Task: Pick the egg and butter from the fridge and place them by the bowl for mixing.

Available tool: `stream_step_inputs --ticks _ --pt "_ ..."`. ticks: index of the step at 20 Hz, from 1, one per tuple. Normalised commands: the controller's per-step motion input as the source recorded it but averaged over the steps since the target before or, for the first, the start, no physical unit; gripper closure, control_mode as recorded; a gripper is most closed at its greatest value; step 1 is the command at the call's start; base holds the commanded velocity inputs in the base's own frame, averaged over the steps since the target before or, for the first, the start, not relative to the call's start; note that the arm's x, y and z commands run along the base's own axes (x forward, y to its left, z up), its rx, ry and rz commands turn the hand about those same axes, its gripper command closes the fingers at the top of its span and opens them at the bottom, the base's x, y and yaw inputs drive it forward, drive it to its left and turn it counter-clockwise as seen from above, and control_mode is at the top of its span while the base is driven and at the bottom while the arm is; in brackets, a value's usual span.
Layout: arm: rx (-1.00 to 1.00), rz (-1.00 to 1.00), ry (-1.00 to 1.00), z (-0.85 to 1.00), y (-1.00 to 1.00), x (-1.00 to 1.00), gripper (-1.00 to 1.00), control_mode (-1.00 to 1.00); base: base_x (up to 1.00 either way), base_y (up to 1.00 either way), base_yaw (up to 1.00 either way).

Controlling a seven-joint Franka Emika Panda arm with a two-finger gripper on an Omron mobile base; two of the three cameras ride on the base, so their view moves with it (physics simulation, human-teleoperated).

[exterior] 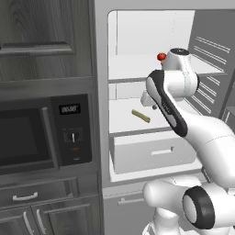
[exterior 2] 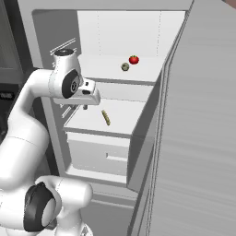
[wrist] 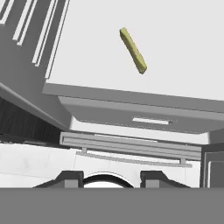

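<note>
The fridge (exterior 2: 97, 159) door is open, and the gripper (exterior 2: 85, 107) is held over the near left part of the middle shelf with its jaws wide open and nothing between them. The butter (exterior 2: 106, 117) lies flat on that shelf, just right of the gripper, and the egg (exterior 2: 125, 67) sits on the shelf above, beside a red tomato (exterior 2: 133, 59). The egg step seems to be in hand: the jaws must be raised to the upper shelf and brought around the egg.

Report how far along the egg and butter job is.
Done: the fridge stands open. In hand: nothing; the gripper hangs at the front edge of the middle shelf, not yet on the butter lying there. Left: the butter, and the egg on the upper shelf beside the tomato, both unmoved.
</note>
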Motion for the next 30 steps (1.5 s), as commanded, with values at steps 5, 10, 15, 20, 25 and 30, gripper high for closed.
stream_step_inputs --ticks 5,10,15,20,25,30 --pt "0.0 0.01 -0.01 0.01 -0.01 0.0 -1.0 -1.0 0.0 0.0 0.0" --pt "0.0 0.0 -0.18 0.22 -0.01 -0.04 -1.0 -1.0 0.0 0.0 0.0" --pt "0.0 0.0 -0.27 0.45 -0.16 -0.04 -1.0 -1.0 0.0 0.0 0.0" --pt "0.0 0.0 -0.22 0.23 -0.35 -0.01 -1.0 -1.0 0.0 0.0 0.0" --pt "0.0 -0.01 -0.1 0.35 -0.38 0.0 -1.0 -1.0 0.0 0.0 0.0" --pt "0.0 -0.04 -0.03 0.55 -0.18 0.11 -1.0 -1.0 0.0 0.0 0.0"
